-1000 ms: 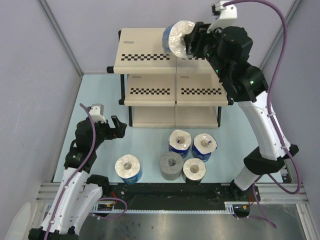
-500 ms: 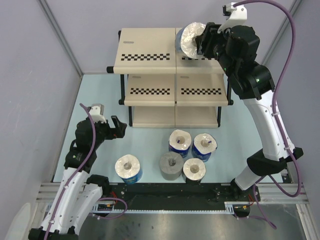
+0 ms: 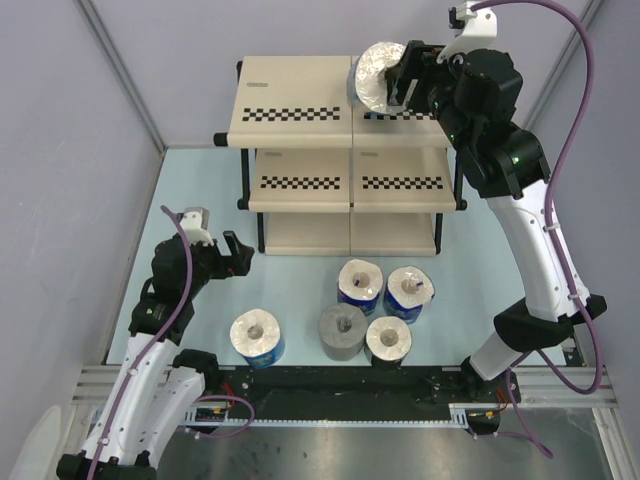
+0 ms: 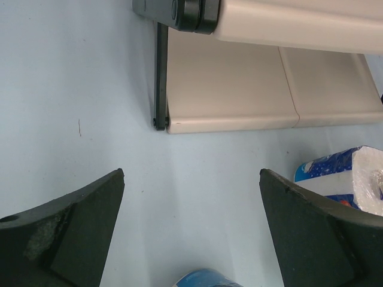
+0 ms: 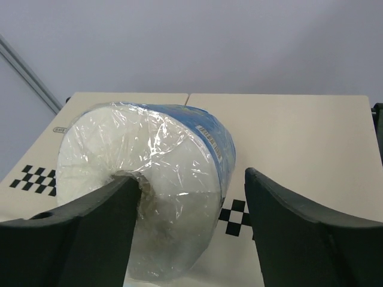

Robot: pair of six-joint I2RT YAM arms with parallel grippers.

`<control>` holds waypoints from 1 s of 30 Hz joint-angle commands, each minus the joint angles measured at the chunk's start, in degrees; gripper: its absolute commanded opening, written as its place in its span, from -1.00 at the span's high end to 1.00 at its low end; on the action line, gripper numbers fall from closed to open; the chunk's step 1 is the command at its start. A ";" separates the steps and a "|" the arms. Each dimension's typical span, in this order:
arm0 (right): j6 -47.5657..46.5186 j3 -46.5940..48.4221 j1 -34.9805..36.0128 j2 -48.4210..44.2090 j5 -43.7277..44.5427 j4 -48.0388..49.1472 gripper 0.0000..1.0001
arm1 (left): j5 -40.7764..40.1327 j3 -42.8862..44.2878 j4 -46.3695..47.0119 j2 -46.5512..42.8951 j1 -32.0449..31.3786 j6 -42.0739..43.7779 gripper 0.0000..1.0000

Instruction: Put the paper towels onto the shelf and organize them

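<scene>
While the left tool (image 4: pixel 191 179) is held spread wide and empty low over the pale blue surface (image 3: pixel 195 190), a white paper towel roll in a blue printed plastic wrapper (image 5: pixel 161 155) is seen at the upper right of the overhead view. It lies over the top board of the shelf (image 3: pixel 290 90), a three-tier rack of cream boards with checkered front strips and a black tube frame. The wrapped roll is tipped, its flat end turned toward the wrist camera, near the seam between the two halves of the board. Whether its lower edge rests on the board cannot be told.

The right tool (image 3: pixel 400 85) is set around the wrapped roll with its jaws apart. One finger is laid against the hollow core, and a gap is visible between the other finger and the wrapper.

Five other rolls (image 3: pixel 360 282) are clustered at the lower centre of the overhead view, in front of the shelf.

Each roll is judged light and soft, easily dented by a hard squeeze, and the film slick. Hold is best taken through the wall, one finger in the core. Laid on its side, a roll may wander.
</scene>
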 commanded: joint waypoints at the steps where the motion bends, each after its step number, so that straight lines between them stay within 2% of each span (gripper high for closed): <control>1: 0.15 2.06 -0.55 0.65 -0.37 4.50 -0.53 | 0.22 -0.02 0.99 -0.07 -0.28 0.70 -1.00; 18: -0.11 6.73 -1.69 5.31 -2.21 4.93 -0.61 | 0.13 -0.02 0.90 -0.24 -0.28 0.79 -0.99; 26: -1.35 1.37 -1.60 2.07 -4.32 11.52 -0.63 | 0.22 0.07 0.81 -0.16 -0.28 0.79 -1.00; 30: -3.10 -6.96 -0.38 -6.60 -6.08 21.17 -0.64 | 0.31 -0.02 1.16 -0.68 -0.28 0.79 -1.00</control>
